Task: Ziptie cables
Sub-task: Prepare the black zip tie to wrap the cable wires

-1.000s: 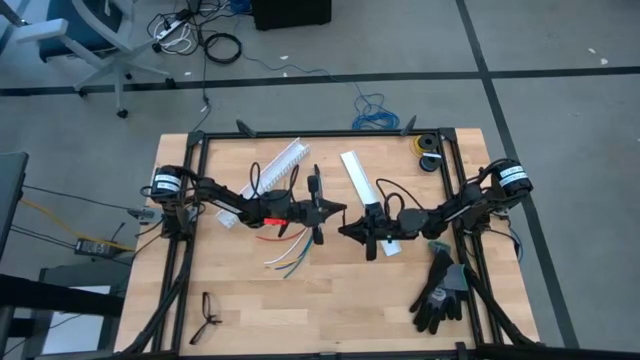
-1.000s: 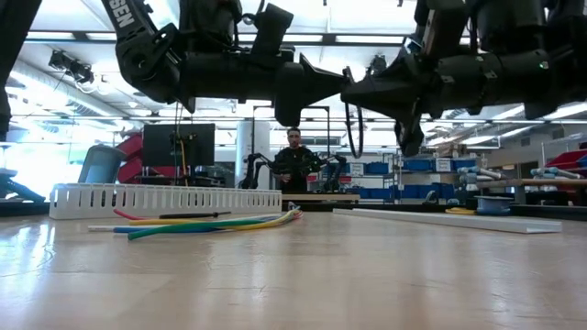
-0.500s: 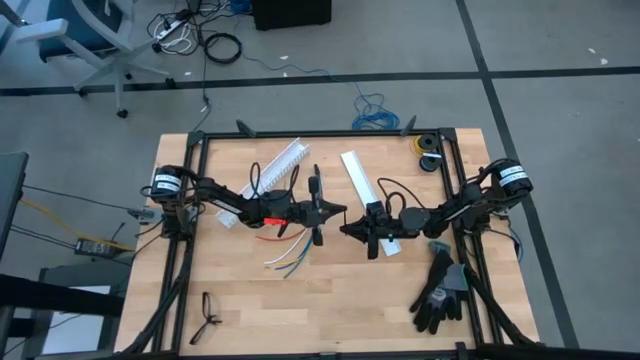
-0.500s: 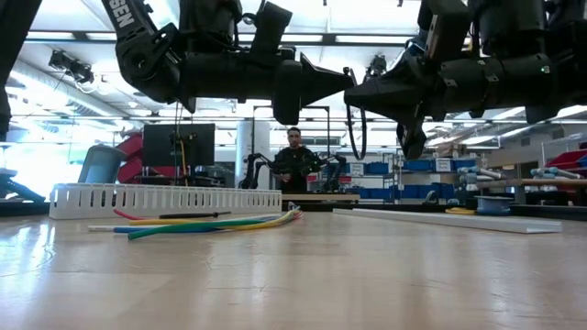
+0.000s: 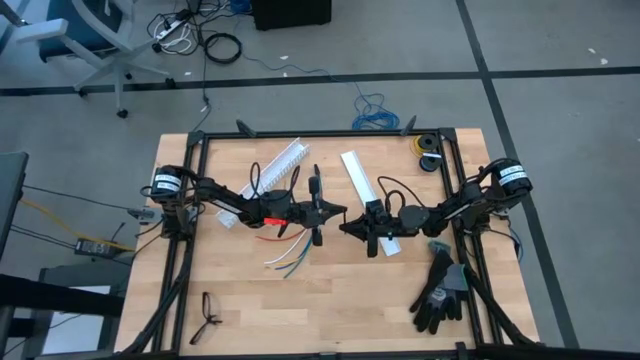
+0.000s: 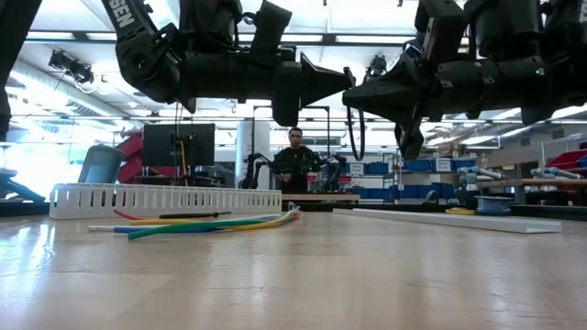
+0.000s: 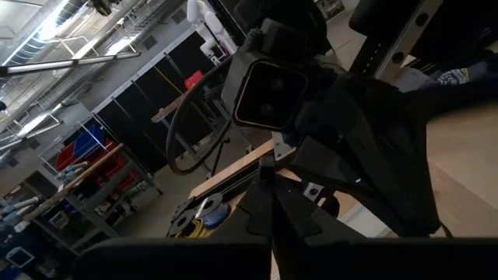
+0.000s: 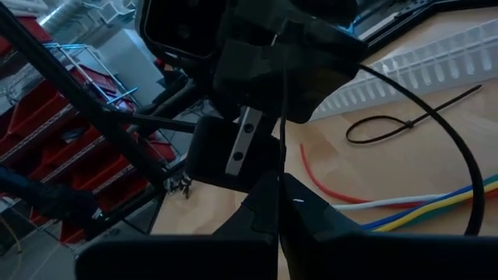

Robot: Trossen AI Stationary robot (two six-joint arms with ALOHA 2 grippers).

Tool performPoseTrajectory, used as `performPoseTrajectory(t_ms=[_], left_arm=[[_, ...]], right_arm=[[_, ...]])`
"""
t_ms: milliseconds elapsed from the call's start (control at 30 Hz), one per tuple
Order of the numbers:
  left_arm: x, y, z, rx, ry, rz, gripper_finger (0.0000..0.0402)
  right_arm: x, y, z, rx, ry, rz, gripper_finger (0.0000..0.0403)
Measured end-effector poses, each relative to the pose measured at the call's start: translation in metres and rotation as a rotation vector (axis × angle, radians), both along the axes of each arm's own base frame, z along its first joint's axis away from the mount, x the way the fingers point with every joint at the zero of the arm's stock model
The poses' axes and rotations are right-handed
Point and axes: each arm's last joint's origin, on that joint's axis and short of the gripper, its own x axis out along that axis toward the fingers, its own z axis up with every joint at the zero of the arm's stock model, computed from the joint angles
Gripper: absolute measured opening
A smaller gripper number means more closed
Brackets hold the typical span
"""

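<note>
You are holding both hands raised above the middle of the table (image 5: 330, 300), tips nearly meeting. The left hand (image 5: 343, 211) and right hand (image 5: 342, 230) are both clenched, pinching a thin black zip tie (image 8: 467, 167) between them. The cables (image 5: 285, 256) are lying on the table below the left arm, near the slotted channel (image 6: 165, 199).

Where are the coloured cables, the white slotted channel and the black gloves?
cables (image 6: 211, 222), low view, middle of the coloured strands lying on the table
white slotted channel (image 6: 165, 199), low view, its side wall
black gloves (image 5: 438, 292), high view, palm area
</note>
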Motion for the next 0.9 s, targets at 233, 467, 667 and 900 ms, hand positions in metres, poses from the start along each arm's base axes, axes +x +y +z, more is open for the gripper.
performPoseTrajectory(t_ms=[233,467,667,900], left_arm=[[0.0001,0.0004,-0.0003,0.003,0.004,0.002,0.0001],[0.0003,0.0002,-0.0028,0.005,0.032,0.002,0.0001],[0.0004,0.0000,-0.0031,0.005,0.032,0.001,0.0001],[0.0003,0.0015,-0.0036,0.009,0.037,0.034,0.0001]], right_arm=[[0.0003,-0.0020,0.0000,0.000,0.000,-0.006,0.0000],[0.0036,-0.0053,0.0032,0.005,-0.017,-0.011,0.0000],[0.0087,-0.0037,0.0070,0.006,-0.023,0.017,0.0000],[0.0089,-0.0046,0.0069,0.021,-0.021,0.003,0.0000]])
